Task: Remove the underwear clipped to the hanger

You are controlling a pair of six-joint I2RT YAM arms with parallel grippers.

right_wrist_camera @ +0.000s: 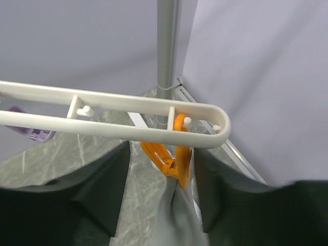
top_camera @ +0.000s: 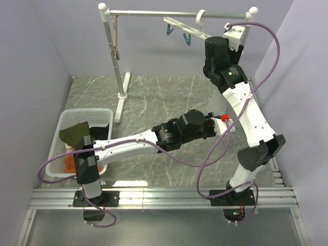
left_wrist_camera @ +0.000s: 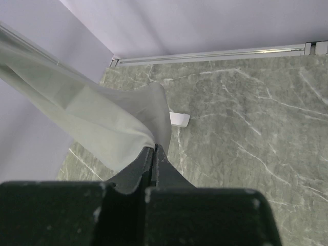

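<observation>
Top external: grey-green marbled table, pale veins, matte. Tubular metal rack at the far edge, white knobs on the rail ends. White plastic lattice basket near left, crumpled olive brief inside. Slim white plastic hanger with a rounded end and small pegs. Grey brief, thin and soft, stretched in a slanted band; low corner pinched in the closed left gripper, top bitten by orange clip under the hanger. Right gripper parted, black fingers straddling the clip, gaps either side.

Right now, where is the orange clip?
Right wrist view: the orange clip hangs from the hanger's rounded end, gripping the grey brief, between the fingers of the right gripper.
</observation>
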